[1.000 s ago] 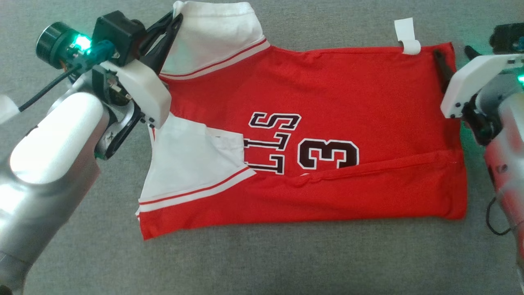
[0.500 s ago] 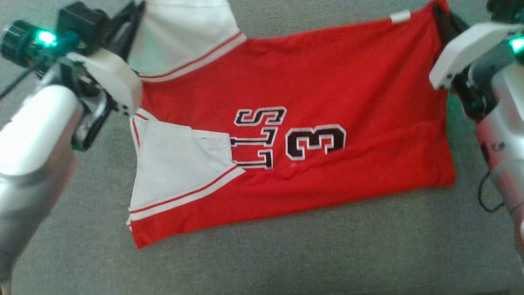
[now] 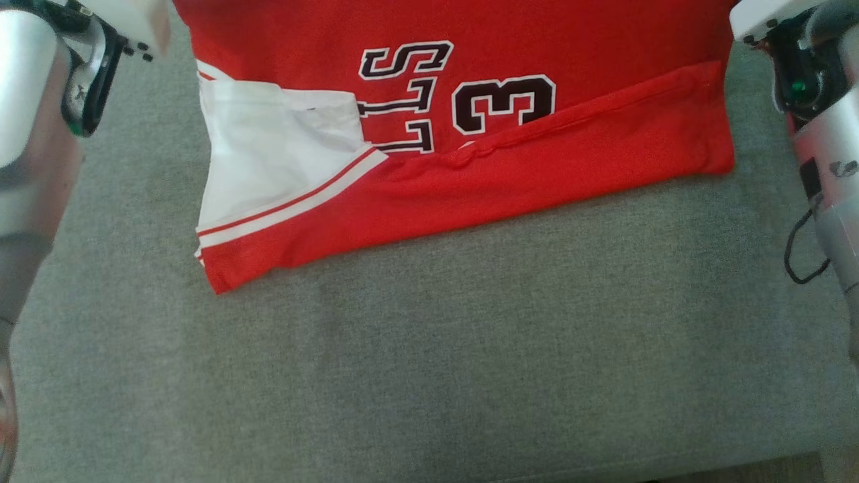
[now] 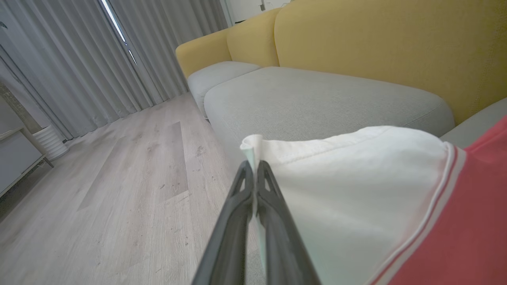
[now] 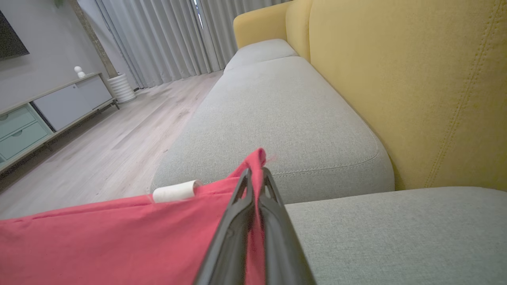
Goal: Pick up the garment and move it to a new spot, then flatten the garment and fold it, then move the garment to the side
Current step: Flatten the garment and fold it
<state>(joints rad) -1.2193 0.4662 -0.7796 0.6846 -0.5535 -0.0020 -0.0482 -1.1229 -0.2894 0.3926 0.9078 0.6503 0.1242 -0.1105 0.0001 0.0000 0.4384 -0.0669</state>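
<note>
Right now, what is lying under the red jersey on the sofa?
The grey seat cushion shows bare in front of the jersey and runs on beneath it. The cloth covers the rest, so it cannot be seen whether anything else lies between the jersey and the cushion.

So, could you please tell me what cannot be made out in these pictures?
Head view: the jersey, its upper part cut off by the top edge.
Head view: the lettering, its first letters covered by the folded-over red side.
Right wrist view: any print on the rolled white tag, too small.

red garment, letters "LLS", number "3"
</note>
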